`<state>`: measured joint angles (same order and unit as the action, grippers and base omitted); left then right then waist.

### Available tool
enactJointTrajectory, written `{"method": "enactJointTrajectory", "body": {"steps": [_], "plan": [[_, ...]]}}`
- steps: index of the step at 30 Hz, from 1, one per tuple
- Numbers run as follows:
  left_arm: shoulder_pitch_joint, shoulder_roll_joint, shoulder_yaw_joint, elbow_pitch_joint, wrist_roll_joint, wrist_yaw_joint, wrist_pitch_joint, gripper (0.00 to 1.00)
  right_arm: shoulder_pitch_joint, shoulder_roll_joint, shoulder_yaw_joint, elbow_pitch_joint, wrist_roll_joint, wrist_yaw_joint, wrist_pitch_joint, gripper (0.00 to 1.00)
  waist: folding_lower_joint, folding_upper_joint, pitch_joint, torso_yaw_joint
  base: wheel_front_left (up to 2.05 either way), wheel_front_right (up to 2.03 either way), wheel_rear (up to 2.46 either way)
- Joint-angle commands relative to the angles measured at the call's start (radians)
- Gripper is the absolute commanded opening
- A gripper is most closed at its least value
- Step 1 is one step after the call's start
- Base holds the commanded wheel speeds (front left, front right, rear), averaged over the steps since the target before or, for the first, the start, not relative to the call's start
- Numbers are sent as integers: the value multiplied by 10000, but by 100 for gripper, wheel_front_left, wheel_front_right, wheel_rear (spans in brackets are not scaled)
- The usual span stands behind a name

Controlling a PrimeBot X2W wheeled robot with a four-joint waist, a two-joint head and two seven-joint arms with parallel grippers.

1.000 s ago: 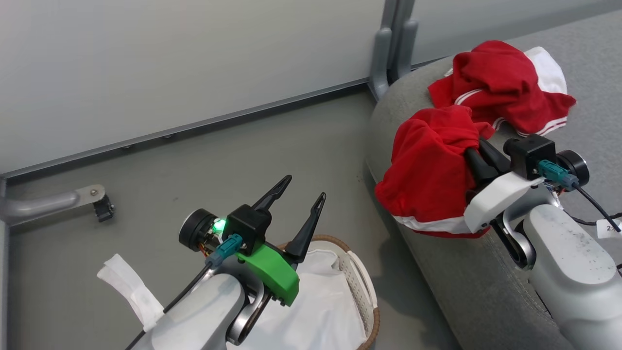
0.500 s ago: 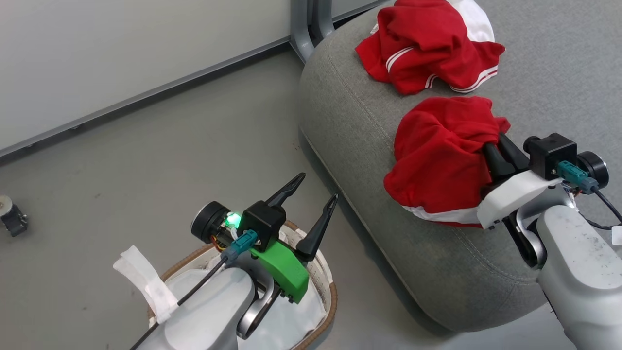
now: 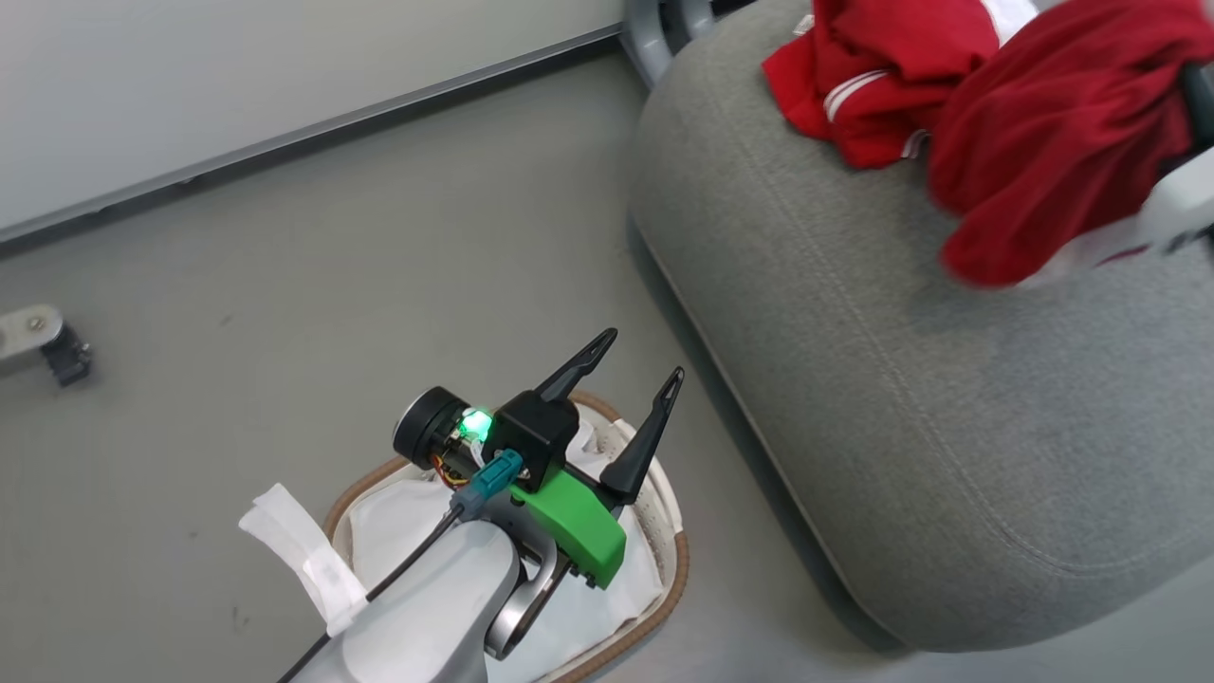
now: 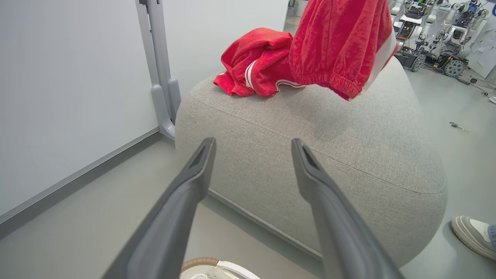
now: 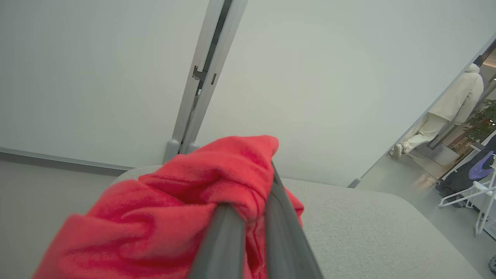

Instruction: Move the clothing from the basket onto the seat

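The seat takes up the right side of the head view. Its rounded corner and stitched seam face a wide stretch of bare floor. Its long side runs from the top middle down to the lower right. A narrow strip of floor separates that edge from the basket, which stands near the seat without touching it. The far corner of the seat sits just beside the grey post at the foot of the wall. A small metal foot stands well apart at the left edge. A shoe rests on the floor by the seat's other end.

The left gripper hangs over the basket's seat-side rim with its fingers spread wide and nothing between them. They point up towards the seat. Under it lies the white liner.

The right gripper has its fingers drawn close together, pinching a red garment. This garment is bunched and hangs downward from the fingers over the top of the seat. Its long axis is roughly vertical, with a red gathered cuff lowest, and it casts a shadow on the cushion below. Whether the cuff touches the cushion I cannot tell.

A second red garment lies crumpled on the seat near the post corner, just beside the hanging one. Its white stripes face the seat's edge.
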<state>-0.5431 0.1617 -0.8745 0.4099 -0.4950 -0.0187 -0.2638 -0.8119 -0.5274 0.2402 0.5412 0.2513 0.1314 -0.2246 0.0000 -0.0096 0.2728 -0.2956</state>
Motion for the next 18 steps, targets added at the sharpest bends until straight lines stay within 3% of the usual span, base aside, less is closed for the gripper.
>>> {"method": "enactJointTrajectory", "body": {"steps": [1,8,14,18], "plan": [[-60,-39,89,-53,100,8,-10,100,-394,-332,-109,-35,-79,-14,167,0,0,96,432,639,0,0,0],[-474,-64,240,-237,444,-28,-9,100,-1994,-1935,-1270,8,-334,-14,1003,0,0,96,1320,1674,0,0,0],[-795,-132,285,-413,642,-69,-9,100,-2610,-2427,-2324,510,-809,-14,1479,0,0,96,2162,2435,0,0,0],[-938,-295,252,-457,709,-100,-9,100,-2353,-2226,-2997,1349,-1124,-14,1323,0,0,96,2564,2771,0,0,0]]}}
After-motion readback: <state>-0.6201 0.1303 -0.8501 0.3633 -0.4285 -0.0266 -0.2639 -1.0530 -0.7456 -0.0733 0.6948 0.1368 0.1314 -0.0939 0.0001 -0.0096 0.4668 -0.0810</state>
